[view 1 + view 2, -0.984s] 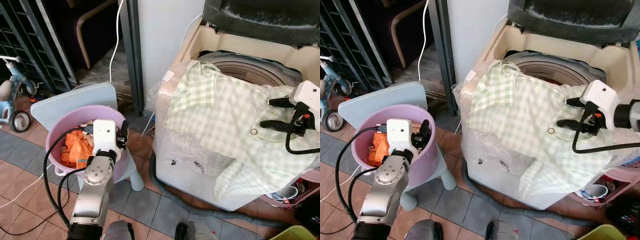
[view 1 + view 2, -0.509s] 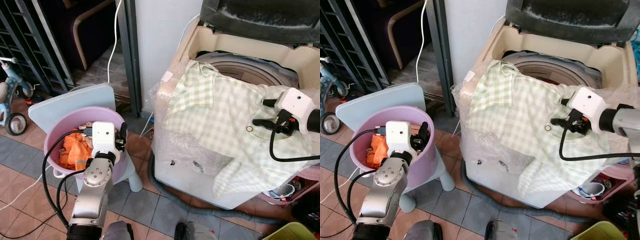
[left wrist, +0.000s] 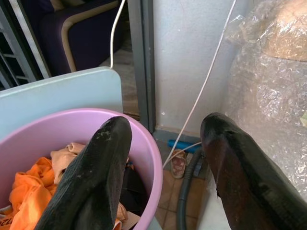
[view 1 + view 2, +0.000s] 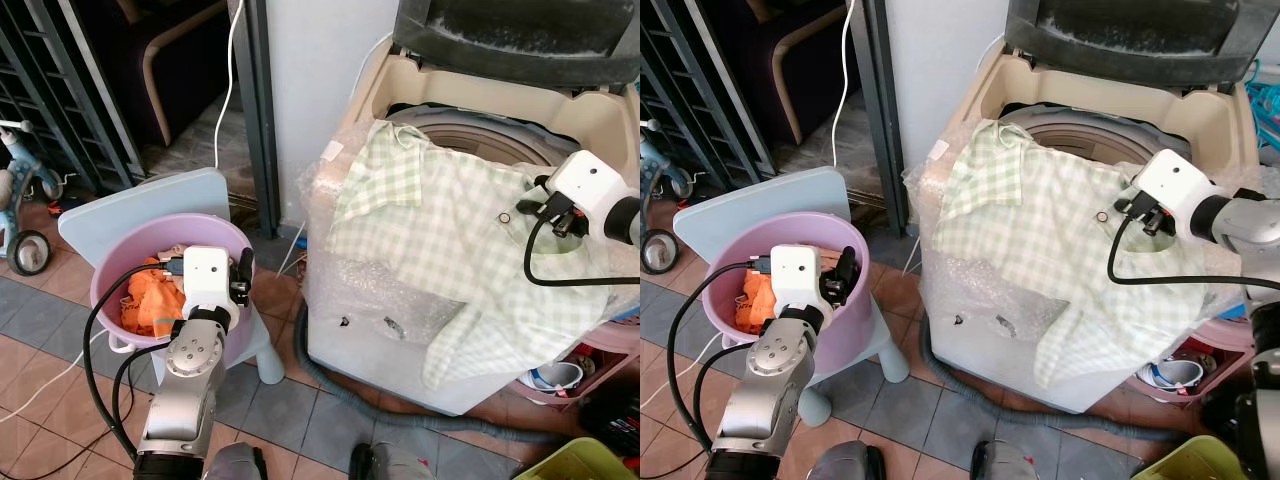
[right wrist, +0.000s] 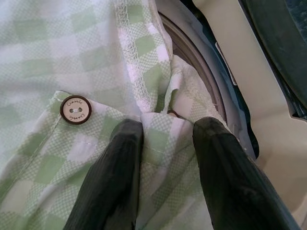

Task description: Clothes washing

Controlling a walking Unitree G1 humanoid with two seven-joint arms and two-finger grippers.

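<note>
Dragging the green checked shirt (image 4: pixel 440 220) farther toward the washing machine (image 4: pixel 470 90) drum at upper right, your right gripper (image 5: pixel 163 139) is resting open on the cloth, while your left gripper (image 3: pixel 163 163) is hanging spread over the pink basin (image 4: pixel 120 262).

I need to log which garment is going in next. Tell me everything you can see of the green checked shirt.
The green checked shirt is a light woven fabric in pale green and white squares, with stitched seams and a brown button on a flap. It lies spread over the front of the open washing machine, its top edge at the drum opening, its lower part hanging down the bubble-wrapped front. The right hand has its fingers pressed on a fold near the button, at the drum rim.
</note>
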